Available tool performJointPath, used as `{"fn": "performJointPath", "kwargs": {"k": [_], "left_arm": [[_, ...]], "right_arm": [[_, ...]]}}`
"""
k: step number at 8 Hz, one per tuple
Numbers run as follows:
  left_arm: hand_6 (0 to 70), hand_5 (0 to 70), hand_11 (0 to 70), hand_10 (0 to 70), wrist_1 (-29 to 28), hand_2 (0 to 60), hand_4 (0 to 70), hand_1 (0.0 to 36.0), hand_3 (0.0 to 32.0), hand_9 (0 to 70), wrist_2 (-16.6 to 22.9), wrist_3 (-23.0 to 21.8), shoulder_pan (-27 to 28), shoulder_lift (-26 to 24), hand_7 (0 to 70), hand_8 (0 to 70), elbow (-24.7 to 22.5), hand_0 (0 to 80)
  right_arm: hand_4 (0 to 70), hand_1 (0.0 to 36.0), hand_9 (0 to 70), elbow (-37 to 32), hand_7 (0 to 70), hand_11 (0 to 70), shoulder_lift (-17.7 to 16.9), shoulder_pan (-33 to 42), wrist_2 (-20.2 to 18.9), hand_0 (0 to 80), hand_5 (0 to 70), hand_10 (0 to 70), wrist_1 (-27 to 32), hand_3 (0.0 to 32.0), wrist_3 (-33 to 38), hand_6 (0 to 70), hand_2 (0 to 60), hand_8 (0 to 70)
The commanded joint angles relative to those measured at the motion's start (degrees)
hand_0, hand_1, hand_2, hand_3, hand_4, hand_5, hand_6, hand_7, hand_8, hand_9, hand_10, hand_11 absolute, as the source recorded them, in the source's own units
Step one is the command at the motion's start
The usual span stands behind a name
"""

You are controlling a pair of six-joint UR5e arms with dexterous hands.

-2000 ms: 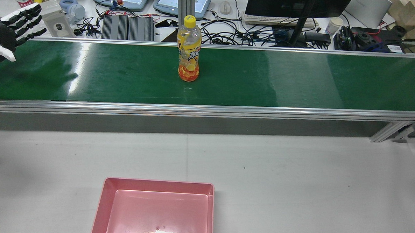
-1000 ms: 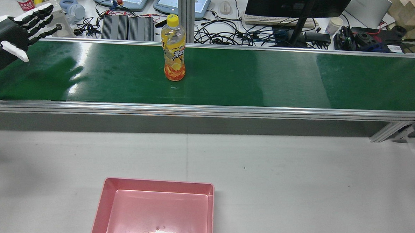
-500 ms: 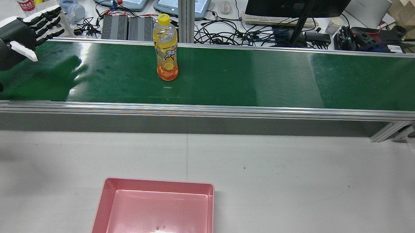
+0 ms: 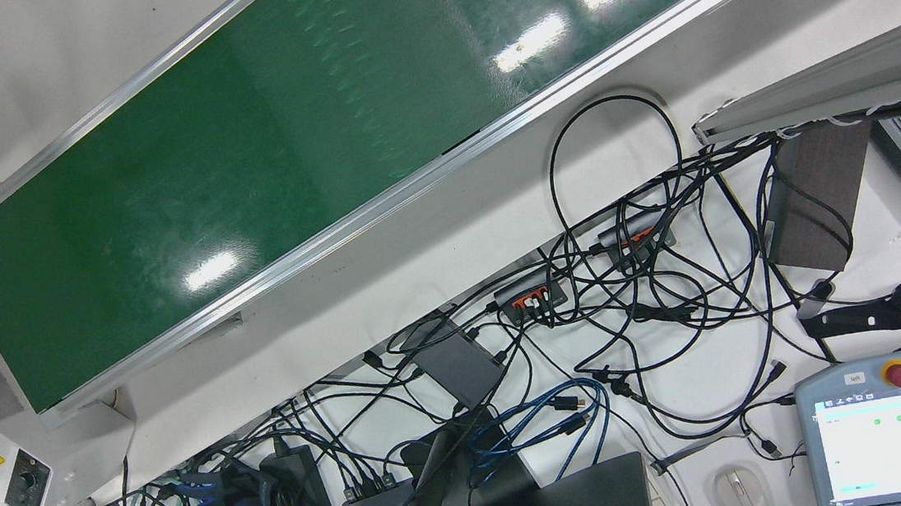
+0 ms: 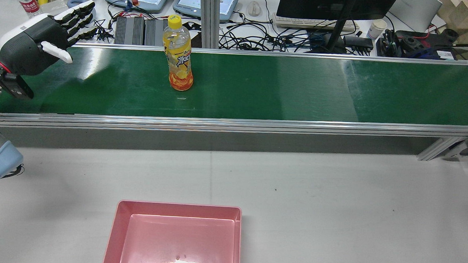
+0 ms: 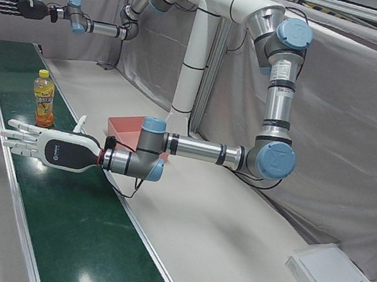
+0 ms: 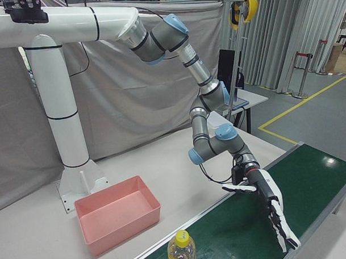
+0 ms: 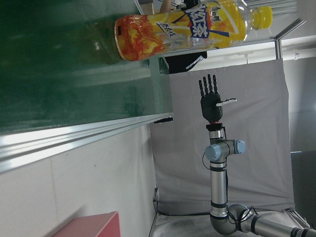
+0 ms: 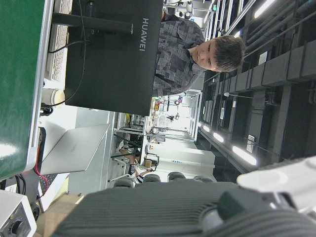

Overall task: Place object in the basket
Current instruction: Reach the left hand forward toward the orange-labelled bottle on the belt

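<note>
- Left hand [image 5: 36, 45]: dark grey shell, white back panel, black-and-white fingers, red wrist ring.
- Arms: silver tubes, pale-blue joint caps, white pedestal.

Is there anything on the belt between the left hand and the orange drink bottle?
Nothing visible. In the rear view, only bare green belt lies between the open left hand and the upright bottle. The left-front view shows the same gap, the hand above the belt with its fingers spread near the bottle.

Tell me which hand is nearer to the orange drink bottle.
Left. The left hand hovers open over the belt beside the bottle; the right hand hangs open far beyond it at the belt's other end.
</note>
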Motion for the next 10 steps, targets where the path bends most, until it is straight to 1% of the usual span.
{"fn": "performJointPath", "kwargs": {"k": [1, 2, 3, 4, 5, 7, 8, 9, 10], "left_arm": [[0.0, 7.4, 7.7, 4.2, 0.6, 0.0, 8.6, 6.4, 3.2, 0.8, -1.4, 0.1, 1.0, -1.6, 0.0, 0.4, -0.2, 55.6], [0.0, 8.0, 8.0, 4.4, 1.0, 0.0, 8.9, 7.0, 3.0, 0.8, -1.5, 0.1, 1.8, -2.2, 0.0, 0.3, -0.3, 56.5], [0.0, 8.0, 7.4, 3.9, 3.4, 0.0, 9.1, 7.6, 3.0, 1.0, -1.5, 0.4, 3.0, -3.0, 0.0, 0.5, -0.2, 56.6], [0.0, 8.6, 7.3, 3.8, 5.0, 0.0, 9.3, 7.7, 2.2, 0.9, -1.5, 3.1, 3.3, -4.4, 0.0, 0.5, -0.1, 56.7], [0.0, 8.2, 7.2, 3.8, 5.1, 0.0, 8.4, 7.4, 2.6, 0.8, -1.5, 3.2, 3.5, -4.9, 0.0, 0.4, -0.2, 56.0], [0.0, 8.8, 7.7, 4.2, 4.0, 0.0, 8.5, 7.6, 2.0, 1.0, -1.4, 3.0, 3.6, -5.8, 0.0, 0.6, -0.1, 56.2], [0.0, 9.1, 7.9, 4.3, 3.3, 0.0, 8.7, 7.9, 1.6, 1.1, -1.5, 2.8, 6.1, -5.7, 0.0, 0.7, 0.3, 56.3], [0.0, 9.2, 8.1, 4.4, 3.1, 0.0, 8.9, 8.0, 1.4, 0.9, -2.8, 2.8, 6.4, -5.6, 0.0, 0.6, 0.3, 56.2], [0.0, 9.4, 8.3, 4.5, 3.0, 0.0, 9.2, 8.2, 1.2, 1.0, -2.9, 2.8, 6.7, -5.7, 0.0, 0.6, 0.3, 56.3]], "right_arm": [[0.0, 0.0, 0.0, 0.0, 0.0, 0.0, 0.0, 0.0, 0.0, 0.0, 0.0, 0.0, 0.0, 0.0, 0.0, 0.0, 0.0, 0.0], [0.0, 0.0, 0.0, 0.0, 0.0, 0.0, 0.0, 0.0, 0.0, 0.0, 0.0, 0.0, 0.0, 0.0, 0.0, 0.0, 0.0, 0.0], [0.0, 0.0, 0.0, 0.0, 0.0, 0.0, 0.0, 0.0, 0.0, 0.0, 0.0, 0.0, 0.0, 0.0, 0.0, 0.0, 0.0, 0.0], [0.0, 0.0, 0.0, 0.0, 0.0, 0.0, 0.0, 0.0, 0.0, 0.0, 0.0, 0.0, 0.0, 0.0, 0.0, 0.0, 0.0, 0.0], [0.0, 0.0, 0.0, 0.0, 0.0, 0.0, 0.0, 0.0, 0.0, 0.0, 0.0, 0.0, 0.0, 0.0, 0.0, 0.0, 0.0, 0.0], [0.0, 0.0, 0.0, 0.0, 0.0, 0.0, 0.0, 0.0, 0.0, 0.0, 0.0, 0.0, 0.0, 0.0, 0.0, 0.0, 0.0, 0.0], [0.0, 0.0, 0.0, 0.0, 0.0, 0.0, 0.0, 0.0, 0.0, 0.0, 0.0, 0.0, 0.0, 0.0, 0.0, 0.0, 0.0, 0.0], [0.0, 0.0, 0.0, 0.0, 0.0, 0.0, 0.0, 0.0, 0.0, 0.0, 0.0, 0.0, 0.0, 0.0, 0.0, 0.0, 0.0, 0.0], [0.0, 0.0, 0.0, 0.0, 0.0, 0.0, 0.0, 0.0, 0.0, 0.0, 0.0, 0.0, 0.0, 0.0, 0.0, 0.0, 0.0, 0.0]]}}
